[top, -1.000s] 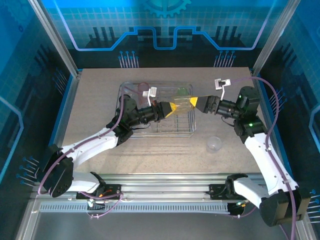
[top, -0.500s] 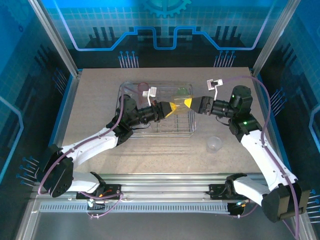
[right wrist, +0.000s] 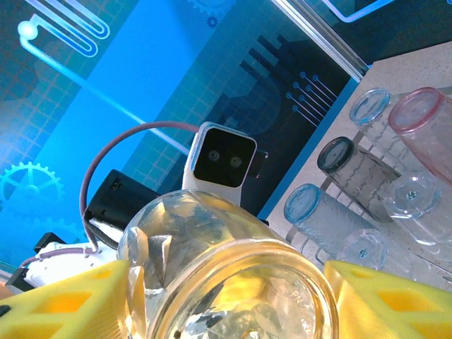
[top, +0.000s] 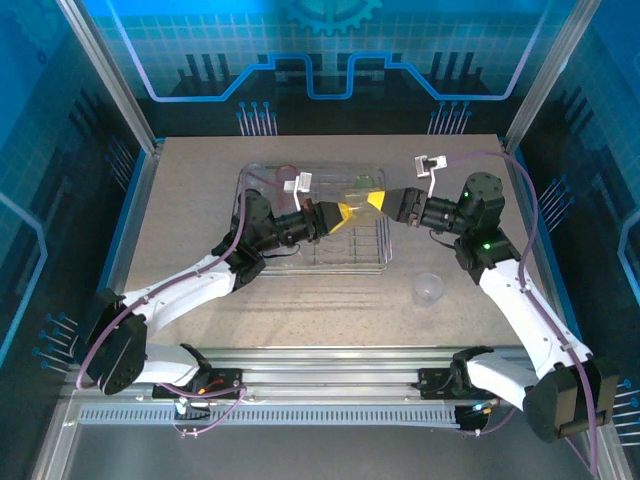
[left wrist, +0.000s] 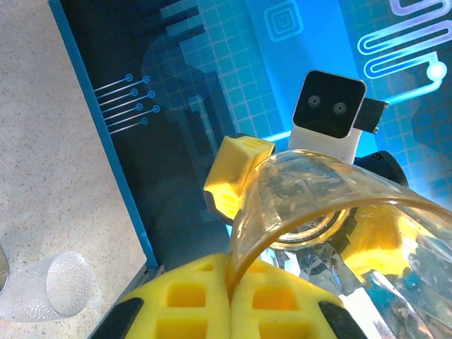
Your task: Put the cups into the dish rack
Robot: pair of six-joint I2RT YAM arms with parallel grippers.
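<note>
**Orange cup point(top: 358, 207) bridged between left gripper point(top: 335, 213) and right gripper point(top: 381, 203) over the dish rack point(top: 300, 267)**

Hangs on its side in the air above the right half of the dish rack, mouth toward the left gripper, base toward the right gripper.

At the left gripper: rim wall nipped between 2 yellow fingers point(left wrist: 191, 300), pressed together on the thin plastic, 1 inside the mouth and 1 outside.

At the right gripper: base end set between 2 yellow fingers point(right wrist: 63, 300), 1 on each side, spread about as wide as the cup. Cannot tell whether pressing the wall or only just beside it.

Left arm point(top: 190, 290): reaches diagonally from the near-left base over the table point(top: 190, 190), wrist above the rack's left part, pointing right.

Right arm point(top: 520, 300): rises from the near-right base, bends at the elbow beside the rack's right edge, wrist turned left, facing the other gripper with the cup between the tips.

On the table, near the rack's near-right corner and apart from it: 1 clear cup point(top: 429, 288).

In the rack's far part: pink cup point(top: 287, 173) and green cup point(top: 365, 183). In the right wrist view, more upside down there, among them a blue cup point(right wrist: 311, 208) and a grey cup point(right wrist: 346, 162).
</note>
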